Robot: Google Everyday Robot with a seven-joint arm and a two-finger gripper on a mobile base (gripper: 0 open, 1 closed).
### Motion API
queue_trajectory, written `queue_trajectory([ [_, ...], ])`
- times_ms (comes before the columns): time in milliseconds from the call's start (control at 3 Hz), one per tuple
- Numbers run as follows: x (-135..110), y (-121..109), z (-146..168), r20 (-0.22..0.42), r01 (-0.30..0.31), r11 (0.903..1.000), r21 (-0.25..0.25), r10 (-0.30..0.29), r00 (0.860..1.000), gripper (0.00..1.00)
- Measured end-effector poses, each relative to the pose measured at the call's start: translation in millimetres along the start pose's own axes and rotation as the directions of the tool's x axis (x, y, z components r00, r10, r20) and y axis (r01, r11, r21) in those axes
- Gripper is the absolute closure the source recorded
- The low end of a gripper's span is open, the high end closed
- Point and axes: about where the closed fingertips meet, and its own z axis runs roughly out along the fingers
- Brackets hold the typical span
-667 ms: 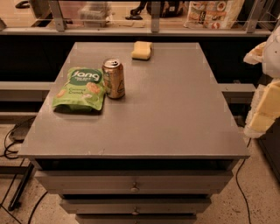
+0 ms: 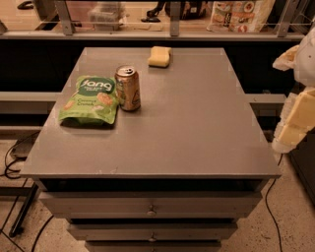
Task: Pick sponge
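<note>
The sponge [image 2: 160, 56], a small pale yellow foam block with rounded corners, lies flat near the far edge of the grey table [image 2: 197, 133]. My gripper [image 2: 294, 125] is at the right edge of the camera view, off the table's right side and well short of the sponge, with its pale yellow fingers [image 2: 300, 118] pointing down-left. Nothing is held in it that I can see.
A brown drink can [image 2: 128, 88] stands upright left of the table's middle. A green snack bag [image 2: 90, 100] lies flat beside it at the left. Drawers [image 2: 150, 209] sit under the table front. A shelf with packaged goods [image 2: 236, 15] runs behind. Cables [image 2: 12, 162] lie on the floor at left.
The view has not shifted; the gripper sits at the same height at the right edge. The sponge, can and bag have not moved on the table.
</note>
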Motion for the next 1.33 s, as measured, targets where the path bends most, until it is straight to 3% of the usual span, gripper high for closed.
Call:
queue_trajectory([
  [667, -31.0, -47.5, 34.9, 0.171, -0.019, 0.9997, 0.015, 0.016, 0.985, 0.0],
  [1000, -49.3, -98.0, 61.5, 0.238, -0.031, 0.9989, 0.034, 0.022, 0.971, 0.0],
  [1333, -49.3, -98.0, 61.5, 0.238, -0.031, 0.9989, 0.034, 0.022, 0.971, 0.0],
])
